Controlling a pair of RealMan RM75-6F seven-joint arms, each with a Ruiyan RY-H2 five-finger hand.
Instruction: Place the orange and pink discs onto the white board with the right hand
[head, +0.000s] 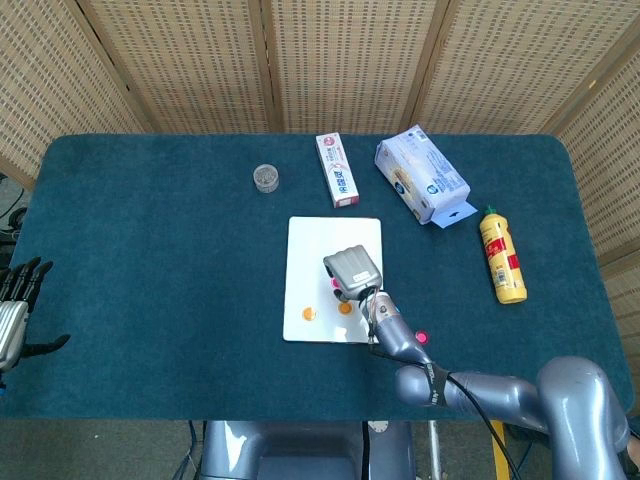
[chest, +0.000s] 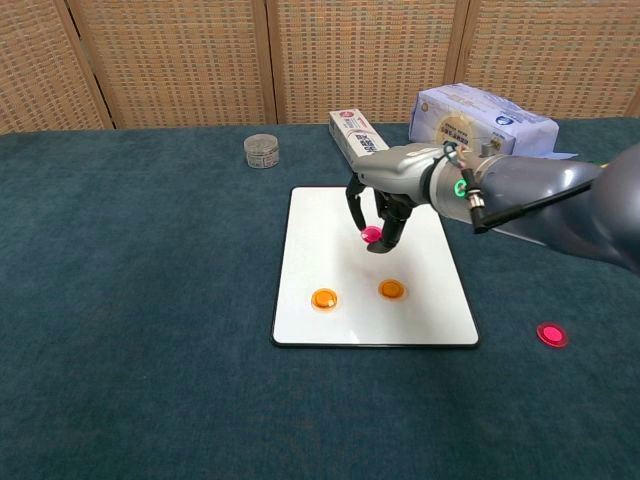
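Pink disc (chest: 371, 235) pinched in my right hand (chest: 385, 200), held above the white board (chest: 330, 225) so it can drop clear of the two orange discs (chest: 324, 299) at 6 o'clock. Second pink disc (chest: 551, 334) waits on the cloth, 4 o'clock off-board. My left hand (head: 14, 310) idle, fingers spread, empty.

On your teal desk (head: 150, 260) you have a small clear jar (head: 265, 178) at the back, a toothpaste box (head: 337, 170) beside it, then a blue-white tissue pack (head: 421, 186). A yellow bottle (head: 501, 256) lies on its side nearer the right edge.
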